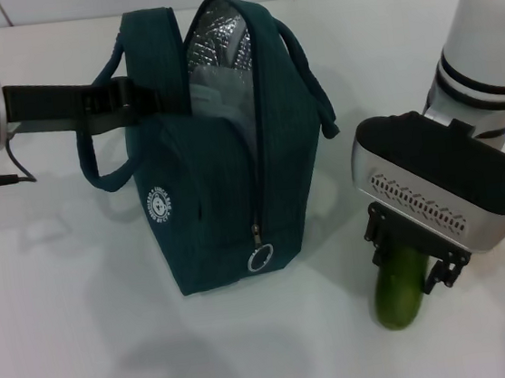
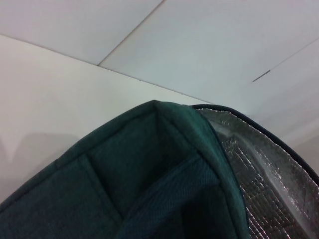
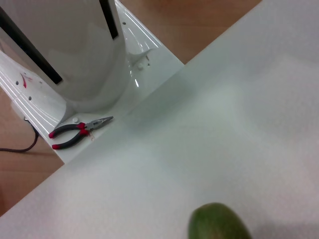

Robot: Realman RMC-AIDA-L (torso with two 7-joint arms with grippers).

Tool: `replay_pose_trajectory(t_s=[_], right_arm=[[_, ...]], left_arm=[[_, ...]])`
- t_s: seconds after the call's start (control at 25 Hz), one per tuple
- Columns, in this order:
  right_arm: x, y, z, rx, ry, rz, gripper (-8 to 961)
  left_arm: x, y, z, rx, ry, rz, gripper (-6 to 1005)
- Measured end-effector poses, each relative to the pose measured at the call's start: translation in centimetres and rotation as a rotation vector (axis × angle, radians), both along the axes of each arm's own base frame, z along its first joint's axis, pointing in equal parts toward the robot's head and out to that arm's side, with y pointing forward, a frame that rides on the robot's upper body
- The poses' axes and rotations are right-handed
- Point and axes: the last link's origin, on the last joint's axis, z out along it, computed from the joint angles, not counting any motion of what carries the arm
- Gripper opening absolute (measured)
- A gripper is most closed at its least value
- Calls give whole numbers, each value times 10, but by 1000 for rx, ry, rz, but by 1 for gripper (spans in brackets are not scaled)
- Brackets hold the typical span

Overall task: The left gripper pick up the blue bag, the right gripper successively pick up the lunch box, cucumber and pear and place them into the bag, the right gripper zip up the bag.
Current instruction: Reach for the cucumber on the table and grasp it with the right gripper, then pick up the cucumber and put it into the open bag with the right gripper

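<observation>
Low at right, the right end effector (image 1: pixel 413 264) straddles the cucumber (image 1: pixel 401 292).

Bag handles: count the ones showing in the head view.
2. One handle loops out on the robot's left side of the bag, below the left claw; the other handle arches over the right side.

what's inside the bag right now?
Through the blue bag's open zip: silver lining and a pale, clear shape, probably the lunch box. Lower interior is hidden by the fabric. Cucumber is outside.
</observation>
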Motion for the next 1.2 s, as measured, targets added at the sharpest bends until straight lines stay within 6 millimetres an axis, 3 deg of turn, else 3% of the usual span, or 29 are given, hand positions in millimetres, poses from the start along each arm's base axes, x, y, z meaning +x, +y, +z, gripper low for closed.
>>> replay_pose_trajectory(t_s=[0.16,1.2], right_arm=[[0,0,-1,3,-3,7,546],[3,8,-13,56,-3,91,541]], left_arm=[[0,0,0,1,0,-1,50],[1,0,1,13,-14,-17,50]])
